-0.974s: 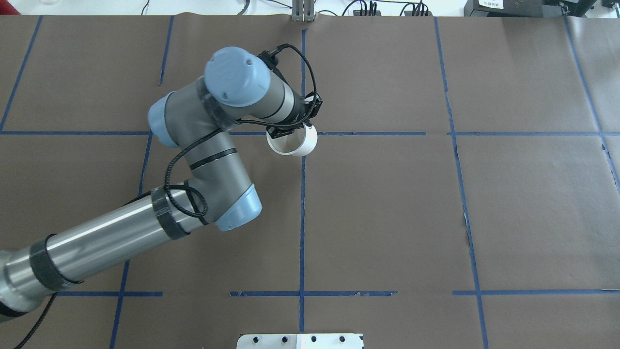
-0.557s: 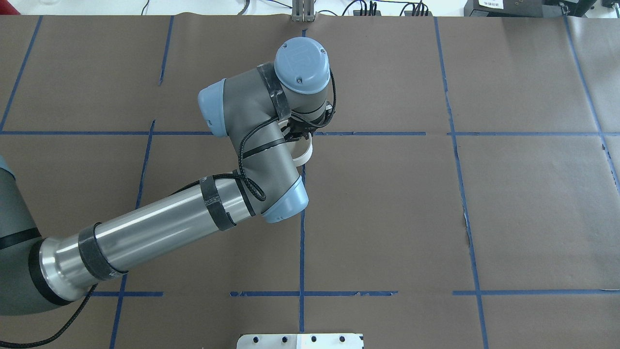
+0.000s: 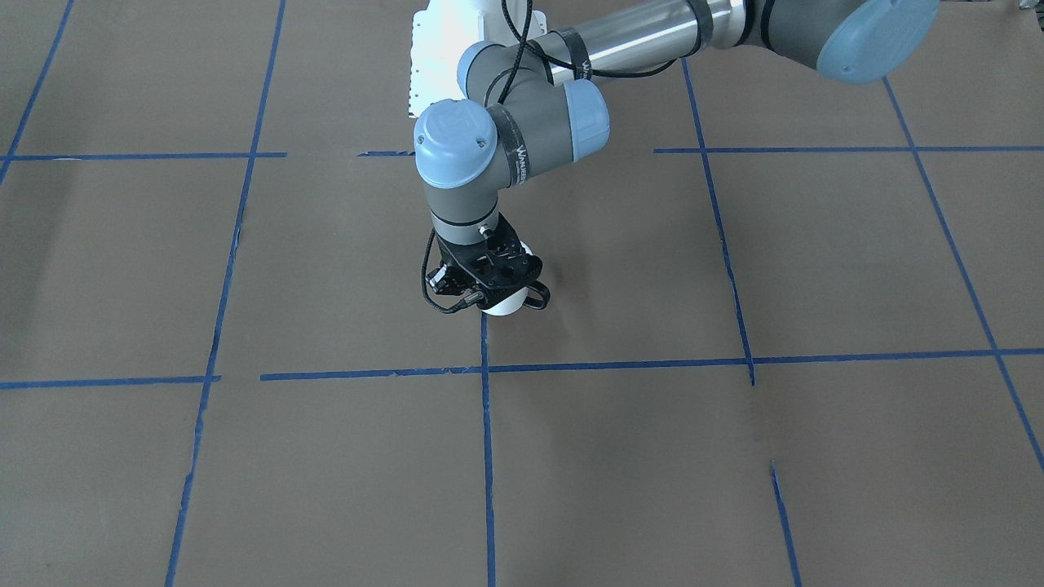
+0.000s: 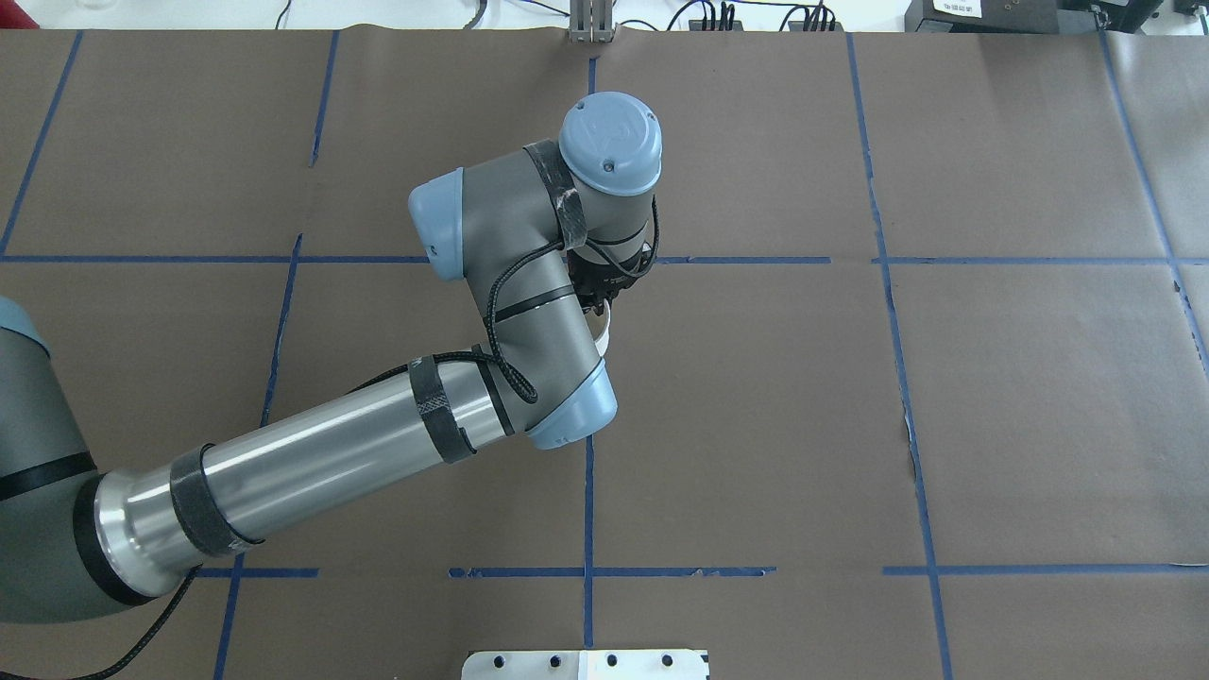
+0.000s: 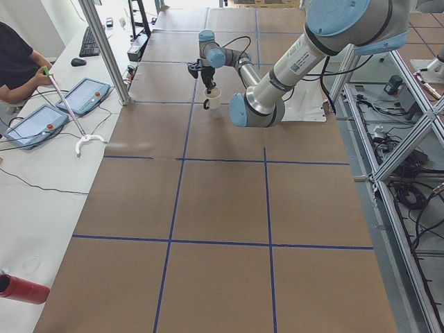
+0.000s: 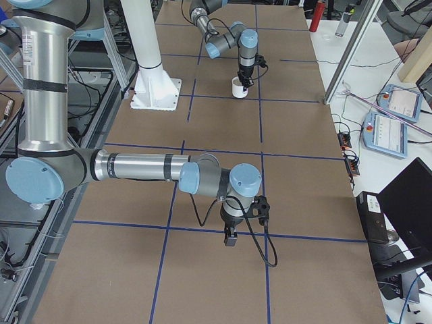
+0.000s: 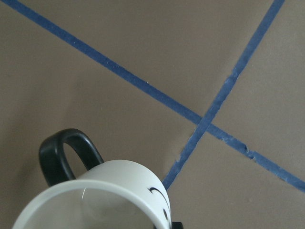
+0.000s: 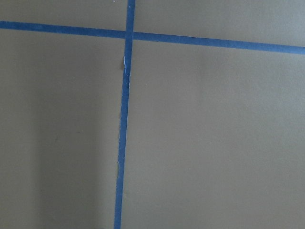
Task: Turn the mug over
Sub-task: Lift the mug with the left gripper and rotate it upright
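One white mug [image 7: 114, 186], mouth up, in left end effector [image 3: 496, 287] grip; right end effector [image 6: 231, 237] empty, whether open or closed indiscernible.

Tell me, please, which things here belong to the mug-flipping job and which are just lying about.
Job in hand:
- mug
- left gripper, holding the mug

Lying about:
- right gripper, far from the mug
- red bottle
- tablets on the side bench

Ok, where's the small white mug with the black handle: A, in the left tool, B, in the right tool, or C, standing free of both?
A: the left tool grips the small white mug with the black handle by its rim; the right tool is far off.
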Controlling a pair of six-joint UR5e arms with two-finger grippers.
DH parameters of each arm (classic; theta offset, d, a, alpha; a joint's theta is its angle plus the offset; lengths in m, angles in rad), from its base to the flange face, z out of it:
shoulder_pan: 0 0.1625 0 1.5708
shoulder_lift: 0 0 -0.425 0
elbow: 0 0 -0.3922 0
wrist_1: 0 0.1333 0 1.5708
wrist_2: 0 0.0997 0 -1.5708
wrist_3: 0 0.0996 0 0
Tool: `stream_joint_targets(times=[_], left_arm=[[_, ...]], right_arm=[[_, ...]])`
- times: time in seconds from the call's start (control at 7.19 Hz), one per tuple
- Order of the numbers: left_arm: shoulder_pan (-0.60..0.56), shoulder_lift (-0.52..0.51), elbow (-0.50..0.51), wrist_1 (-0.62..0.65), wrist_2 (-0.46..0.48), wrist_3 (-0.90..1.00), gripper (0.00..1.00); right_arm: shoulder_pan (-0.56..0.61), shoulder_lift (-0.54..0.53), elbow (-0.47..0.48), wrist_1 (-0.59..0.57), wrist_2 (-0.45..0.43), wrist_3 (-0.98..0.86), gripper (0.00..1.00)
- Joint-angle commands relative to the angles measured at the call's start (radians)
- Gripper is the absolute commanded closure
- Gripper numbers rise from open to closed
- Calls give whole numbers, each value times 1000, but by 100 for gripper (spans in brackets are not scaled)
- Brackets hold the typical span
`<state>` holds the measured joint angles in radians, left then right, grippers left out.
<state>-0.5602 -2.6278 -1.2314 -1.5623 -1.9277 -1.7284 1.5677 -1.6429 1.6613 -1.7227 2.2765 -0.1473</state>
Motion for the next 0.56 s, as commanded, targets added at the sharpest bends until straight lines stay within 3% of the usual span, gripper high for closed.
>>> stream_joint_targets(times=[0.0,0.42], left_arm=[[14,-17,13,-4,1,-3,100],[29,-15,23,-1,10,-2,100]], right_arm=[[0,0,0,0,0,0,0],[0,0,0,0,0,0,0]])
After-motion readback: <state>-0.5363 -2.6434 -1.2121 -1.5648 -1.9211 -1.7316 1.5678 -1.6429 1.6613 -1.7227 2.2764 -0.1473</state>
